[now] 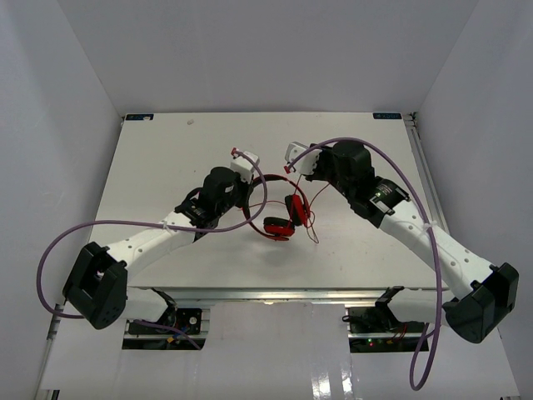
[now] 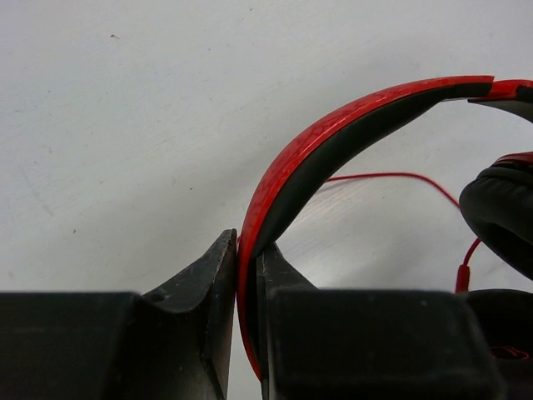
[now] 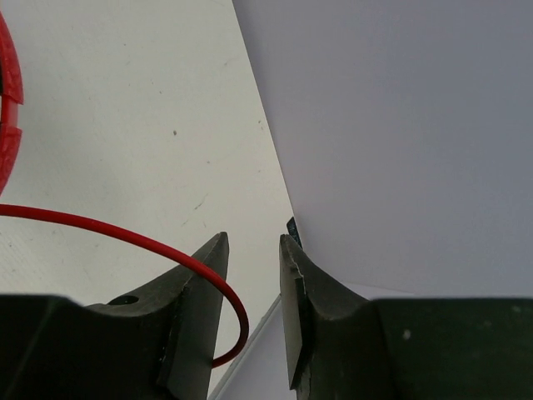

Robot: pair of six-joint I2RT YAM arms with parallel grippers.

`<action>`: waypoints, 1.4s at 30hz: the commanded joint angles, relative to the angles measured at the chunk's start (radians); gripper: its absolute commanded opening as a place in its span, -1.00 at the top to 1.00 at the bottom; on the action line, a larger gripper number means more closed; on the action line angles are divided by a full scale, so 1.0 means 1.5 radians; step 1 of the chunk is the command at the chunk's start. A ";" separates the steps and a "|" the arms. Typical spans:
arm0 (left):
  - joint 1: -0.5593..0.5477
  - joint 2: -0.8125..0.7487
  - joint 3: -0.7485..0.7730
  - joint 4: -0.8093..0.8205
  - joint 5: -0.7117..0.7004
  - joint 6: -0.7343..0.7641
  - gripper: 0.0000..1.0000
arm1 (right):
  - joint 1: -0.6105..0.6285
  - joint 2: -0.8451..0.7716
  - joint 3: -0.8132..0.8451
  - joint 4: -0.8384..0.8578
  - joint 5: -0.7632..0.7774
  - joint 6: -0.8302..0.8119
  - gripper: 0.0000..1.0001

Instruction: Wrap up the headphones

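The red headphones [image 1: 280, 218] are held up over the table's middle, ear cups [image 1: 295, 207] close together. My left gripper [image 1: 250, 177] is shut on the black-and-red headband [image 2: 333, 133], which arcs up and right from between its jaws [image 2: 247, 250]. One black ear cup [image 2: 500, 217] shows at the right edge of the left wrist view. The thin red cord [image 2: 391, 176] runs behind the headband. My right gripper [image 1: 293, 165] is just right of the left one. Its jaws [image 3: 252, 242] stand apart. The cord [image 3: 100, 229] drapes over the left finger and curls into the gap, not pinched.
Thick purple robot cables [image 1: 250, 218] loop over both arms; the left one [image 1: 58, 242] hangs off the table's left. White walls enclose the table [image 1: 166, 167] on three sides. The table's far edge and wall [image 3: 391, 125] are close ahead of the right gripper.
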 commanded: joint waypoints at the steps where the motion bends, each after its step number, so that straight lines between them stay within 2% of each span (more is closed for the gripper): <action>1: 0.000 -0.036 0.022 -0.013 0.023 0.078 1.00 | -0.010 -0.015 -0.003 0.013 -0.020 -0.001 0.22; 10: -0.001 -0.050 0.001 -0.025 0.151 0.086 1.00 | -0.020 -0.009 -0.010 0.022 -0.006 -0.036 0.23; 16: -0.001 -0.057 -0.008 -0.017 0.243 0.050 1.00 | -0.040 -0.001 -0.006 0.028 -0.034 -0.022 0.26; 18: 0.000 -0.056 -0.010 -0.009 0.260 0.038 1.00 | -0.041 -0.003 -0.005 0.028 -0.049 -0.009 0.34; 20: -0.001 -0.057 -0.019 0.009 0.290 0.000 1.00 | -0.043 0.000 -0.005 0.035 -0.045 -0.003 0.57; 23: -0.001 -0.057 -0.025 0.026 0.325 -0.025 1.00 | -0.061 0.007 -0.009 0.047 -0.041 0.001 0.69; 30: -0.001 -0.070 -0.052 0.072 0.374 -0.073 1.00 | -0.116 0.006 -0.028 0.043 -0.108 0.059 0.75; 42: -0.001 -0.080 -0.046 0.124 0.398 -0.135 1.00 | -0.130 -0.003 -0.071 0.034 -0.232 0.156 0.84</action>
